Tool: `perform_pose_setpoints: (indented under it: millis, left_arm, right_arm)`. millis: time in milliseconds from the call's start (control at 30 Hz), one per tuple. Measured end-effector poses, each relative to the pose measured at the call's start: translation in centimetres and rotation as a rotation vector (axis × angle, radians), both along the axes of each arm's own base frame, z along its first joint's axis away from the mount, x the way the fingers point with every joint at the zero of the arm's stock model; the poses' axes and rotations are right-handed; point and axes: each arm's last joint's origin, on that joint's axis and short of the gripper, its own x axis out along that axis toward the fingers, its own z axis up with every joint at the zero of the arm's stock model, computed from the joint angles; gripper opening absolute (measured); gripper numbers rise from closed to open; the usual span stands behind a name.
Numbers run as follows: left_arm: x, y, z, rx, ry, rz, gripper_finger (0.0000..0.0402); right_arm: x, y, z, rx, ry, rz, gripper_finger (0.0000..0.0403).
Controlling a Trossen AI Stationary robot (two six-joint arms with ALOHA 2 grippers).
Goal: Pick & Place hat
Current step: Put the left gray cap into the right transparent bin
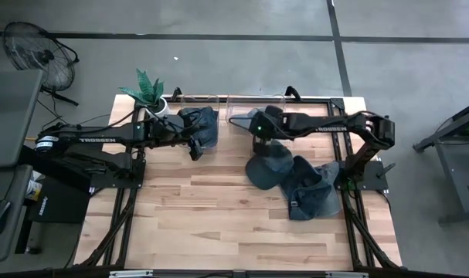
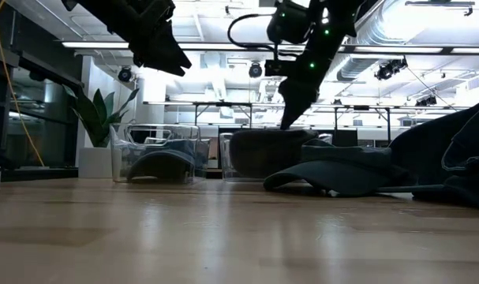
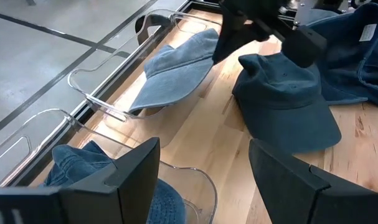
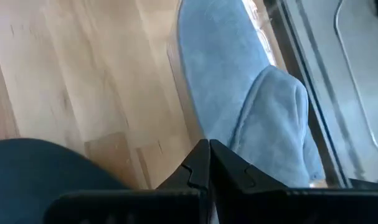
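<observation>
High view: we see the right gripper at twelve o'clock on the wooden table, fingers pressed together, holding nothing, beside a light-blue hat draped in a clear bin. Our left gripper, fingers spread, hovers over another clear bin containing a hat. More dark hats lie at three o'clock.
</observation>
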Motion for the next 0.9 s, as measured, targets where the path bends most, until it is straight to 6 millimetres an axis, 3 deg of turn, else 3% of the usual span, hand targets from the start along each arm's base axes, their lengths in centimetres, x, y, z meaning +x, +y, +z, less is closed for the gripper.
perform_pose_setpoints:
  millis: [567, 900]
  left_arm:
    - [0.0, 0.0, 0.0, -0.004, -0.001, -0.008, 0.0241]
    - [0.0, 0.0, 0.0, -0.005, 0.000, -0.008, 0.0241]
  right_arm:
    - [-0.8, -3.0, 0.0, 0.105, -0.050, -0.010, 0.0000]
    - [-0.6, -2.7, 0.0, 0.178, -0.082, 0.044, 0.0000]
